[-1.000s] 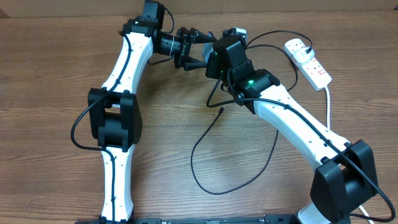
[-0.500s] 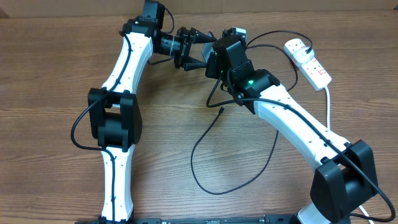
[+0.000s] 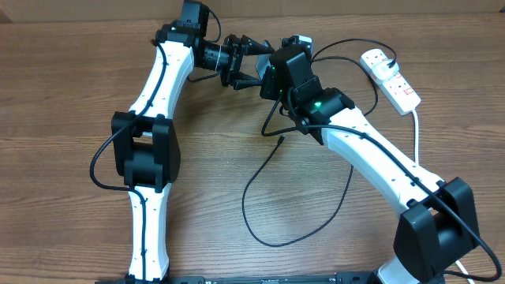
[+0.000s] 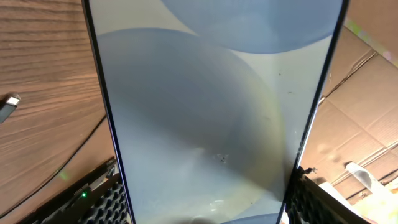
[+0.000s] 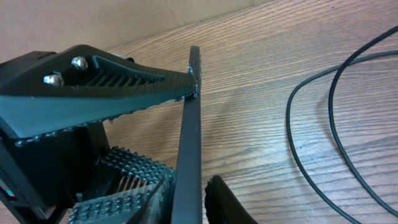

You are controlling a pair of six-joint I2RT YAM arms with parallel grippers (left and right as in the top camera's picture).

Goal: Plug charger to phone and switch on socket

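Phone [image 4: 211,112] held on edge between both end effectors, far middle of the bench [image 3: 63,197].

I see the left end effector [image 3: 254,62] clamped wide across the phone's two opposite edges. The right end effector [image 5: 188,180] has its jaws drawn narrow around the phone's thin side, and I cannot tell whether they pinch it. The charger [image 3: 252,181] lies looped on the bench, with its connector tip [image 3: 282,140] apart from the phone. The socket [image 3: 392,77] sits far right.
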